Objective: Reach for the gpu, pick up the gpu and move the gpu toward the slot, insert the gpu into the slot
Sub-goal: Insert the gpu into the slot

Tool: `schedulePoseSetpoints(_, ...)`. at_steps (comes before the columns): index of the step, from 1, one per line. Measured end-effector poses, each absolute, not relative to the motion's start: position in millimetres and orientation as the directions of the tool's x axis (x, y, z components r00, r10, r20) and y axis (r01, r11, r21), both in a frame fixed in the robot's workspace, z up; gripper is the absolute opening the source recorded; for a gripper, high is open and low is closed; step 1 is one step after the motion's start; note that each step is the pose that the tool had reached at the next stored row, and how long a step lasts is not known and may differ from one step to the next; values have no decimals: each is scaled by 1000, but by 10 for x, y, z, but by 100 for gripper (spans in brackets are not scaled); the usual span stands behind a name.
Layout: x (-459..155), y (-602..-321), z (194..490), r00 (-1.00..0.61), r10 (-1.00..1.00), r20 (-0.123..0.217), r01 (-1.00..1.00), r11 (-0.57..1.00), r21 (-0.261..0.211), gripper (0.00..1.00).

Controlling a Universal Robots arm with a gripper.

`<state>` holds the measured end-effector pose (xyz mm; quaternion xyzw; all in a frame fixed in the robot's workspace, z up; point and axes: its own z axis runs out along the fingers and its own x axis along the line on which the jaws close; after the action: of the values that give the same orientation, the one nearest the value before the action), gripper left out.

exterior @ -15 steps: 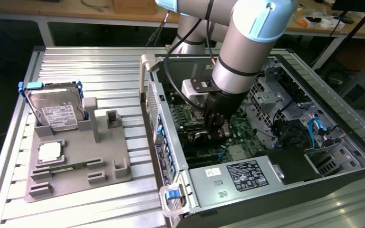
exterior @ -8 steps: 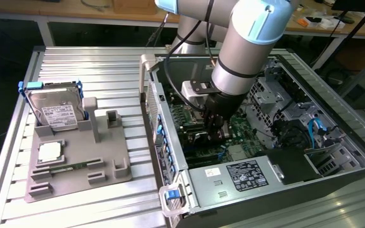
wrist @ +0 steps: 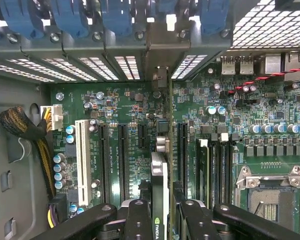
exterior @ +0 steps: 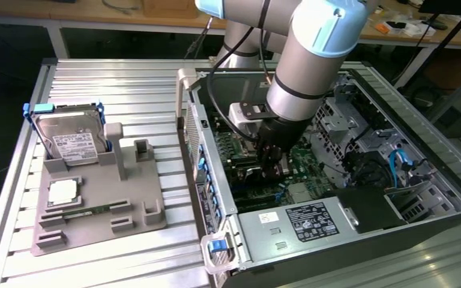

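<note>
Inside the open computer case (exterior: 422, 198), at centre frame of the exterior view, the gripper (wrist: 162, 212) holds the gpu (wrist: 160, 195) edge-on, fingers (wrist: 139, 220) partly closed on its two faces. The card stands upright over the motherboard (wrist: 130, 107), lined up with a slot (wrist: 166, 125) partly hidden beneath it. Reaching and lifting look done; whether the card is seated cannot be told.

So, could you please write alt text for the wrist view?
The gripper holds the gpu edge-on above a green motherboard, among its long black slots. A white slot and the empty processor socket lie to either side.
</note>
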<state>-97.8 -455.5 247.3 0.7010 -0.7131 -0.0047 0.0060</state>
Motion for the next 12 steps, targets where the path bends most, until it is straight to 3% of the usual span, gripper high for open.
schedulePoseSetpoints(4, -979, -4553, 2466, -17, -1000, 0, -1000, 17, 14, 28)
schedulePoseSetpoints(5, -978, -4554, 2469, -17, -1000, 0, -1000, 17, 14, 34)
schedulePoseSetpoints(12, -978, -4548, 2634, -17, -1000, 1, -1000, 17, 5, 34)
